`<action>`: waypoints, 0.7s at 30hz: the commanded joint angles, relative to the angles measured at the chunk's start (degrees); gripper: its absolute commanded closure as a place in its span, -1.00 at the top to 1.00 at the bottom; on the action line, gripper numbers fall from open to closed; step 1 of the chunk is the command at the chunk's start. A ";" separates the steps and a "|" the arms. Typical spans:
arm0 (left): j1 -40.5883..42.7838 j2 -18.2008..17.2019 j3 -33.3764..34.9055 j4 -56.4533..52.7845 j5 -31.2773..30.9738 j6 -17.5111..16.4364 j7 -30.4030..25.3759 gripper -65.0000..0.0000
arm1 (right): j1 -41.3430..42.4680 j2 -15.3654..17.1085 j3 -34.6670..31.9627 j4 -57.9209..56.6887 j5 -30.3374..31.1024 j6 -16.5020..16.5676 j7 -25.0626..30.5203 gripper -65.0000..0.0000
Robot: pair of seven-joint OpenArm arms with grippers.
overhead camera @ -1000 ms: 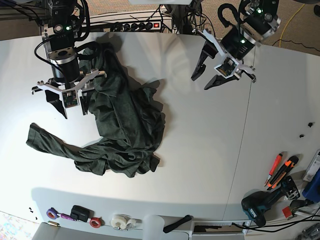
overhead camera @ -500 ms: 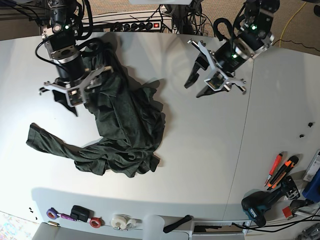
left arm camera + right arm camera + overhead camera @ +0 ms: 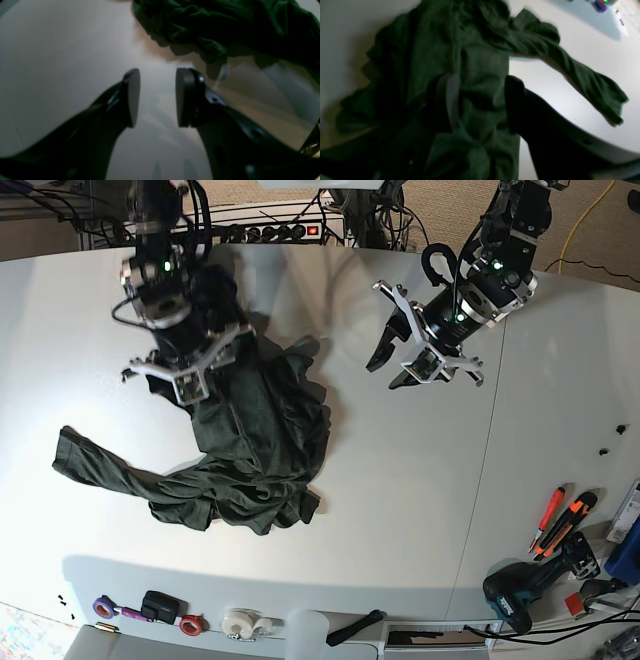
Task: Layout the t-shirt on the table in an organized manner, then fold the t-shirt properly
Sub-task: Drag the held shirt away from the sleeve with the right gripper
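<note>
Two end effectors, both w/ jaws apart, nothing gripped. Right end effector (image 3: pixel 182 376) over upper part of t-shirt (image 3: pixel 250 445), approx 10 o'clock on desk (image 3: pixel 400 510); pads straddling a ridge of cloth in wrist view (image 3: pixel 480 100), touching or above it — can't tell. Prob. lined up to pinch a fold & lift so heap can be spread. Left end effector (image 3: pixel 418 362) at approx 1 o'clock, hovering over bare desk, apart from shirt's edge (image 3: pixel 225 27); looks staged to reach in for 2nd corner. Shirt: dark green, soft, matte, no print, bunched in deep creases; one sleeve trailing out toward 8 o'clock. Not laid flat yet. Desk: white, smooth, thin seam on 3 o'clock side.
</note>
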 commanded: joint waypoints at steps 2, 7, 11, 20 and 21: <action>-0.39 -0.15 -0.15 1.09 -0.61 -0.02 -1.46 -0.24 | 2.60 -0.50 0.09 -1.53 0.24 -1.77 1.68 -0.09; -0.42 -0.15 -0.15 1.09 -0.61 0.00 -1.46 -0.24 | 7.50 -2.25 0.07 -6.43 0.31 -2.97 2.03 -0.09; -0.42 -0.15 -0.15 1.09 -0.61 0.00 -1.46 -0.24 | 10.62 -3.19 -0.15 -11.02 0.70 -2.93 1.97 -0.09; -0.44 -0.15 -0.15 1.07 -0.61 0.00 -1.49 -0.24 | 13.27 -3.17 -5.81 -15.37 0.68 -2.84 2.51 -0.09; -0.42 -0.15 -0.15 1.09 -0.61 0.00 -1.49 -0.24 | 13.38 -3.32 -6.91 -15.37 0.66 -2.84 2.67 -0.09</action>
